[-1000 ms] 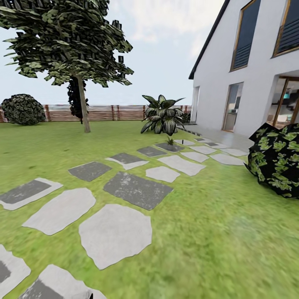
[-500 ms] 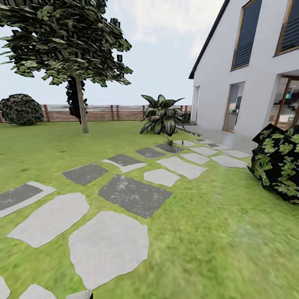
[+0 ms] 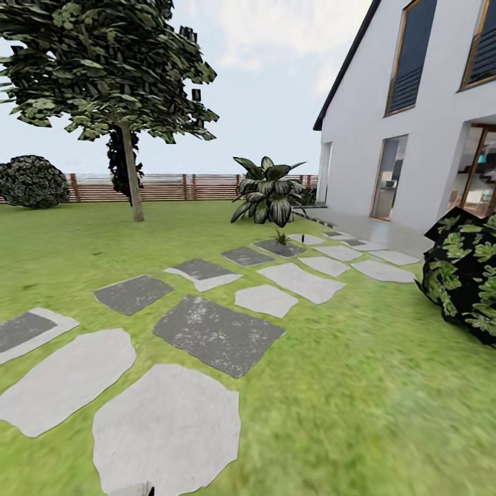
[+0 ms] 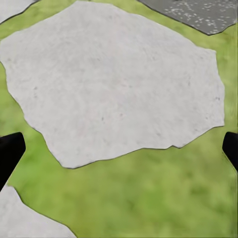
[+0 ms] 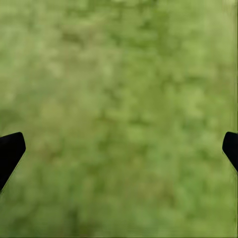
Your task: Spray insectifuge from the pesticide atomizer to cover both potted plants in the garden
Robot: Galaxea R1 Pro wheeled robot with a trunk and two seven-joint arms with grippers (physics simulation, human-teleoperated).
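The garden lawn (image 3: pixel 358 386) stretches ahead, crossed by grey stone slabs (image 3: pixel 219 333). One small potted plant (image 3: pixel 281 238), a low green rosette, stands far off on a dark slab near the house; its pot is too small to make out. The pesticide atomizer is not something I can pick out at this distance. My left gripper (image 4: pixel 119 153) is open, its black fingertips (image 4: pixel 10 153) wide apart above a pale slab (image 4: pixel 114 89) and grass. My right gripper (image 5: pixel 119 153) is open too, with blurred grass under it.
A large striped-leaf bush (image 3: pixel 269 191) stands behind the small plant. A dark leafy bush (image 3: pixel 468 275) blocks the right side. A tree (image 3: pixel 127 165) and a round shrub (image 3: pixel 33 180) stand before the wooden fence (image 3: pixel 200 186). The white house (image 3: pixel 413 138) rises at right.
The whole view has shifted: the slabs slid toward the lower left and the right bush toward the edge, so the camera has moved. Both grippers stay open.
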